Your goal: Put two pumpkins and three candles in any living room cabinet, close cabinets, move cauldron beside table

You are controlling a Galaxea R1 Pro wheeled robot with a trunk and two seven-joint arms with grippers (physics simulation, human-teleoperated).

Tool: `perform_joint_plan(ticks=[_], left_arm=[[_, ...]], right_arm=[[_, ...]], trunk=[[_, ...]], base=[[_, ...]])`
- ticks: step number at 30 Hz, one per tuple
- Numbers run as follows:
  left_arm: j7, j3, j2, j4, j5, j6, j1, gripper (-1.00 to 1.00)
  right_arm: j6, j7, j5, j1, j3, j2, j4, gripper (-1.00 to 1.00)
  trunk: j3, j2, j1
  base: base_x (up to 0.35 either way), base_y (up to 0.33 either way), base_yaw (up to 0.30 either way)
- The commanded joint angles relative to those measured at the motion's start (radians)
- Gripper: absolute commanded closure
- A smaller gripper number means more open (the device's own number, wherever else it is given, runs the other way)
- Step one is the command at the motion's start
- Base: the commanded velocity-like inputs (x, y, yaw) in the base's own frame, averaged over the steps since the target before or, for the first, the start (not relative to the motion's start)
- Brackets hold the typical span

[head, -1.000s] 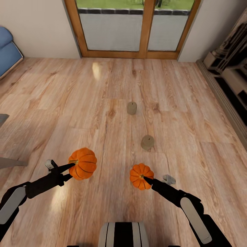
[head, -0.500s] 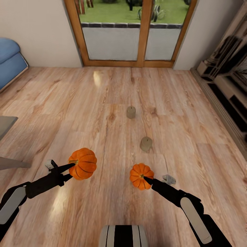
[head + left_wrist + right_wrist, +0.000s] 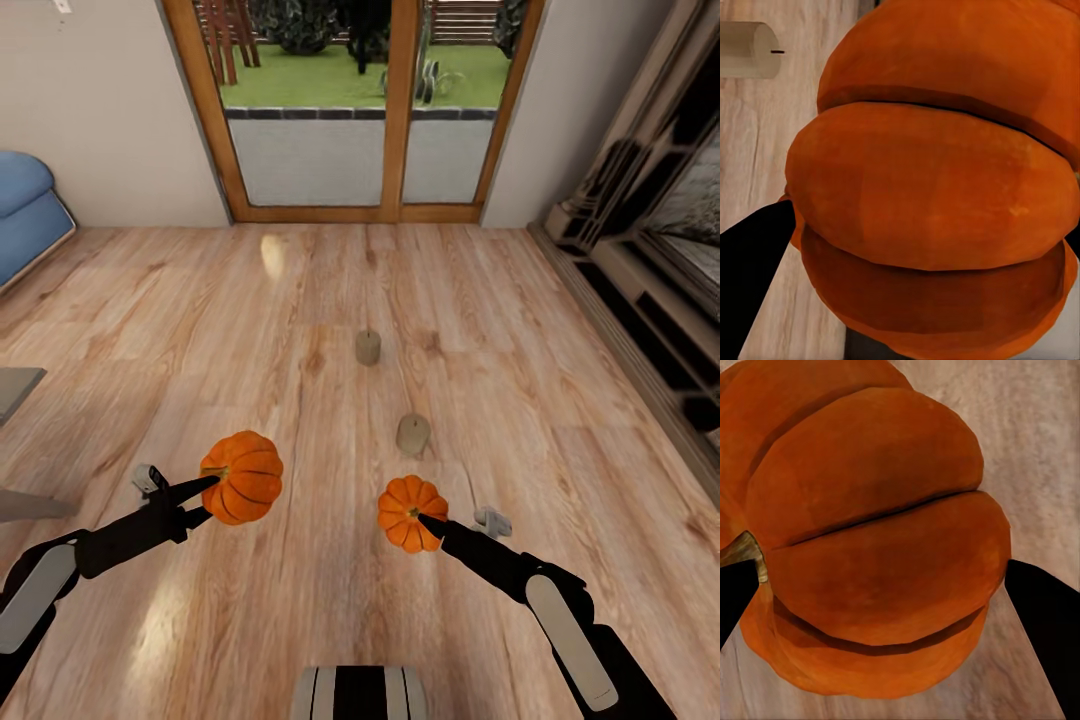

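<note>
My left gripper [image 3: 208, 490] is shut on the larger orange pumpkin [image 3: 243, 477], held above the wooden floor; up close the ribbed pumpkin [image 3: 937, 187] sits between the dark fingers [image 3: 750, 277]. My right gripper [image 3: 425, 522] is shut on the smaller pumpkin [image 3: 410, 512], whose orange body [image 3: 870, 547] and stem show between its two fingertips [image 3: 1042, 622]. Two beige candles stand on the floor ahead: one [image 3: 412, 434] just beyond the right pumpkin, another [image 3: 368, 346] farther off. One candle [image 3: 748, 49] also appears in the left wrist view. The cabinet and cauldron are out of view.
A wood-framed glass door [image 3: 350, 110] closes the far wall. A blue sofa [image 3: 28, 215] stands at the left. An ornate dark fireplace surround [image 3: 650, 260] runs along the right. A grey furniture edge [image 3: 15, 385] juts in at the left.
The camera has tilted up and turned slightly, so door and garden show more and the candles sit lower-left in view. Both arms keep their pumpkins in the same pose.
</note>
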Motion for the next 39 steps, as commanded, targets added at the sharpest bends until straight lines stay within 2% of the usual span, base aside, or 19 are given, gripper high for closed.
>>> perform_joint_plan(ticks=[1,3,19,34,39], left_arm=[[-0.001,0.000,0.000,0.000,-0.003,0.002,0.000,1.00],[-0.001,0.000,0.000,0.002,-0.003,0.002,0.000,1.00],[-0.001,-0.002,0.000,0.007,-0.002,0.002,0.000,1.00],[0.002,-0.006,-0.004,0.007,-0.004,0.002,0.000,1.00],[0.005,-0.023,-0.004,0.007,-0.005,0.002,-0.001,1.00]], right_arm=[[0.003,0.000,-0.002,0.000,0.001,-0.001,0.000,1.00],[0.003,0.000,-0.003,0.000,0.001,-0.001,0.001,1.00],[0.003,0.000,-0.003,0.000,0.001,0.000,0.011,1.00],[0.003,0.000,-0.003,0.000,0.001,0.000,0.009,1.00],[0.003,0.000,-0.003,0.000,0.001,-0.001,0.006,1.00]], trunk=[[0.004,0.000,-0.001],[0.012,0.001,-0.001],[0.023,0.001,-0.001],[0.092,0.004,-0.008],[0.115,0.005,-0.010]], base=[[0.000,0.000,-0.092],[0.000,0.000,-0.168],[0.000,0.000,-0.259],[0.000,0.000,-0.269],[0.000,0.000,-0.269]])
